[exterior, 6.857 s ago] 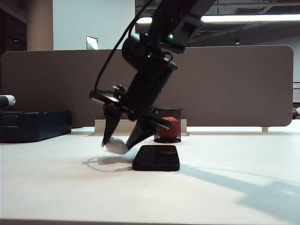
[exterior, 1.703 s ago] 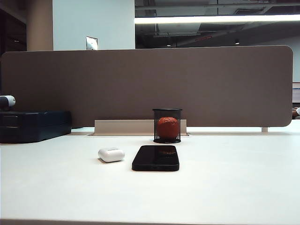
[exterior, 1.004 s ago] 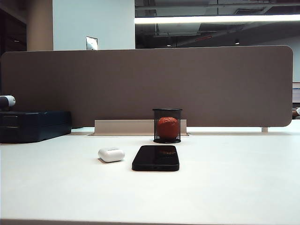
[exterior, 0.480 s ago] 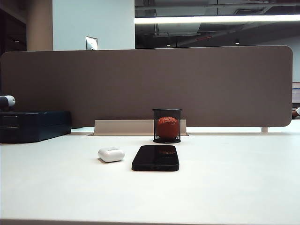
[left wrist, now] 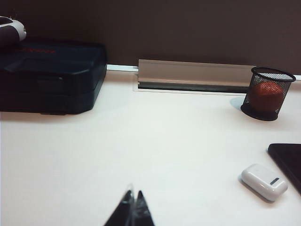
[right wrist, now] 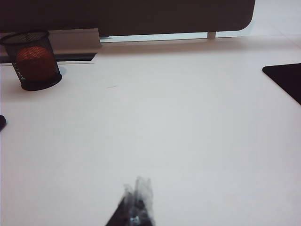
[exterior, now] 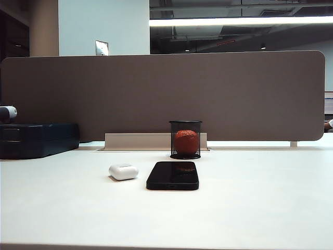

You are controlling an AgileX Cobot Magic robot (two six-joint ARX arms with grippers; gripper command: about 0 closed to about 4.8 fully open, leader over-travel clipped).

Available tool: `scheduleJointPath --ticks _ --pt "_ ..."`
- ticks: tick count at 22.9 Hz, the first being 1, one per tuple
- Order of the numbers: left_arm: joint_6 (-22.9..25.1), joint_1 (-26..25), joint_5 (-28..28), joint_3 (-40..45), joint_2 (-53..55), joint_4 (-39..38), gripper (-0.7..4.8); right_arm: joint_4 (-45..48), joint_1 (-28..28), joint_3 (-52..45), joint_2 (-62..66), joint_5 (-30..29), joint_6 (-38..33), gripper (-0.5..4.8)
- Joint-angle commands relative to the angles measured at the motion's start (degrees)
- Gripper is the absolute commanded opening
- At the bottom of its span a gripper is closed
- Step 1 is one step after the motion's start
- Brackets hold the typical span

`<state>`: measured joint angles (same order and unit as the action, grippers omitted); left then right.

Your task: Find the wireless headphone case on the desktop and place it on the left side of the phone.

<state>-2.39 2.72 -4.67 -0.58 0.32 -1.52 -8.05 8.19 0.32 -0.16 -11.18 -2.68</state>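
The white wireless headphone case point(exterior: 123, 172) lies on the desktop point(exterior: 250, 208) just left of the black phone point(exterior: 173, 175), a small gap between them. In the left wrist view the case point(left wrist: 264, 182) sits beside the phone's edge point(left wrist: 288, 162). My left gripper point(left wrist: 133, 194) is shut and empty, well back from the case over bare table. My right gripper point(right wrist: 138, 184) is shut and empty too, far from the phone, of which only a corner point(right wrist: 2, 122) shows in its view. Neither arm appears in the exterior view.
A black mesh cup holding a red-orange ball point(exterior: 186, 139) stands behind the phone. A dark-blue box point(exterior: 37, 139) sits at the far left by the brown-grey partition point(exterior: 166, 94). A black mat point(right wrist: 287, 79) lies at the right.
Several seconds ago an arm held the case down beside the phone; it has since withdrawn out of the exterior view. Nothing has moved over the last second.
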Motion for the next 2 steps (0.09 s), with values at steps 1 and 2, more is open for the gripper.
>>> scheduleJointPath --ticks 1,2 --pt "0.04 0.07 0.13 -0.13 0.07 0.31 -0.05 0.61 -0.04 0.13 0.0 0.11 0.11 -0.01" --pt "0.04 0.07 0.13 -0.13 0.07 0.31 -0.05 0.61 -0.04 0.13 0.0 0.11 0.11 -0.01"
